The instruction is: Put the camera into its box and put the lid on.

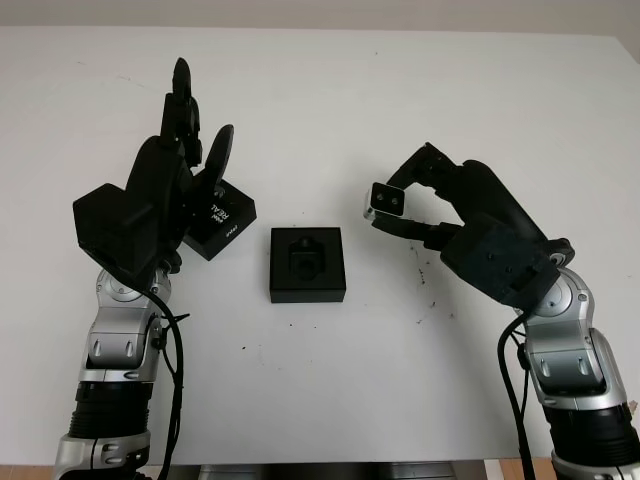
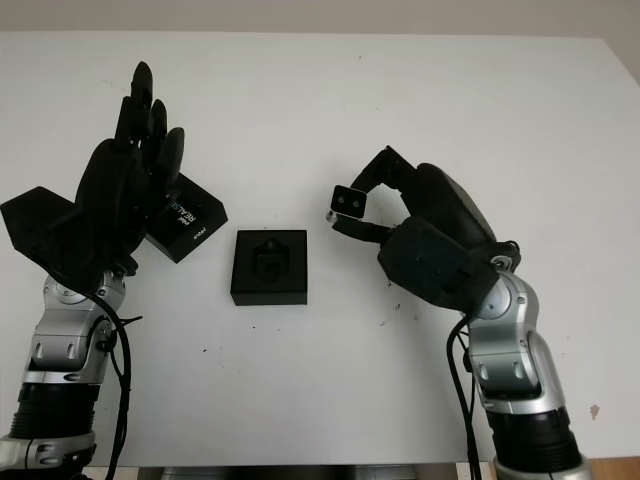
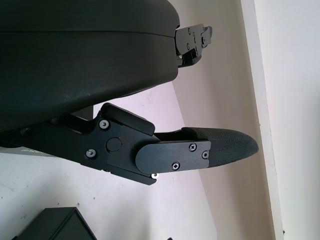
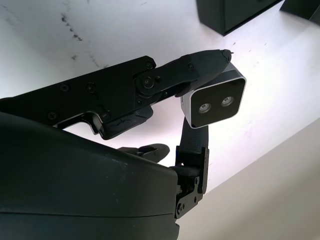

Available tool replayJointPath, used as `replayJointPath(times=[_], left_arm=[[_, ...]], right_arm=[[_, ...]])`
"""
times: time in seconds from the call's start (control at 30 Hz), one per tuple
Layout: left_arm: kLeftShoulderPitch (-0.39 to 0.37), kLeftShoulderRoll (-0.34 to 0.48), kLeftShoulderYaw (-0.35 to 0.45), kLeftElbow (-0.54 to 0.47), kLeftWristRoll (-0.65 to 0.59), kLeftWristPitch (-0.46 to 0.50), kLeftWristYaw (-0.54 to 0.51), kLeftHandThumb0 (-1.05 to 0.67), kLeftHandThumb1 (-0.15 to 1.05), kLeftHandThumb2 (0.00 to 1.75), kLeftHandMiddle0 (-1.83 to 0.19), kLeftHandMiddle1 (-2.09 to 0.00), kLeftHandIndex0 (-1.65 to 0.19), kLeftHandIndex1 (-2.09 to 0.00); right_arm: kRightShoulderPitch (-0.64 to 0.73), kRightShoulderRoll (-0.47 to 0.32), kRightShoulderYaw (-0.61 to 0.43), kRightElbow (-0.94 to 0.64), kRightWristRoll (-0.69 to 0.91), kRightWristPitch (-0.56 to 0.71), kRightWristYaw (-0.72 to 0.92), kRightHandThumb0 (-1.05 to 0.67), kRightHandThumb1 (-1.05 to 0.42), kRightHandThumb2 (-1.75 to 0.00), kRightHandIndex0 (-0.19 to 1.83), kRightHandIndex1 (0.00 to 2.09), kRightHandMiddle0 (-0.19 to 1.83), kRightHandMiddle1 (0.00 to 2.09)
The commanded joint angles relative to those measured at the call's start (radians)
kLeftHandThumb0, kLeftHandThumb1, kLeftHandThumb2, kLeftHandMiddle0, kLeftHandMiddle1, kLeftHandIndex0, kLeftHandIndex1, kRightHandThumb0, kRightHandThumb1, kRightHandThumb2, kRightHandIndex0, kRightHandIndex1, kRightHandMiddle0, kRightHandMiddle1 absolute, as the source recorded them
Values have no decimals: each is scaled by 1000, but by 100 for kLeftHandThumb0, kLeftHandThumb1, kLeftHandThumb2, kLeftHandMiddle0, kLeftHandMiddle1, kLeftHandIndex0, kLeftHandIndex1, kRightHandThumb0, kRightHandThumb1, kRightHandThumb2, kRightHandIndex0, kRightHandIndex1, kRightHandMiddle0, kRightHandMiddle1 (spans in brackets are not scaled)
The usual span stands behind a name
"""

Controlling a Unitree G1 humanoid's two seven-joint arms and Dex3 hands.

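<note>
Camera (image 1: 386, 199), small and dark with a silver edge and two lenses, sits pinched in the right hand (image 1: 400, 205), held above the white desk (image 1: 400, 90) to the right of the box (image 1: 307, 264). That box lies open at the middle of the desk, its moulded black insert facing up, with bare desk between it and the camera. Left of the box, its lid (image 1: 222, 222) lies on the desk, partly covered by the left hand (image 1: 190, 140), which is released and grasps nothing above the lid.
</note>
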Motion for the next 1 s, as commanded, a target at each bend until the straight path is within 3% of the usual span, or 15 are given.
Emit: replayJointPath(times=[0.0, 0.23, 0.5, 0.6, 0.97], left_arm=[[16, 7, 0, -18, 3, -1, 1, -75, 105, 49, 19, 0, 19, 0], [17, 6, -1, -29, 3, 13, 6, -76, 105, 48, 19, 0, 19, 0], [16, 3, 0, -32, 1, 15, 6, -76, 105, 49, 19, 0, 19, 0], [15, 0, 0, -34, -3, 18, 7, -75, 105, 50, 19, 0, 19, 0], [9, -11, -4, -31, -8, 11, 12, -75, 105, 48, 19, 0, 19, 0]], right_arm=[[-24, -5, 15, -4, 23, -21, 13, -44, -105, -16, 34, 0, 30, 187], [-45, 20, 56, 38, 91, -94, 21, -46, -105, -19, 20, 1, 29, 188], [-25, 54, 103, 57, 83, -204, -34, -45, -105, -15, 19, 3, 33, 179], [-10, 67, 124, 45, 61, -225, -63, -44, -105, -16, 18, 4, 31, 189], [50, 133, 198, 8, -67, -180, -160, -41, -105, -15, 24, 7, 27, 198]])
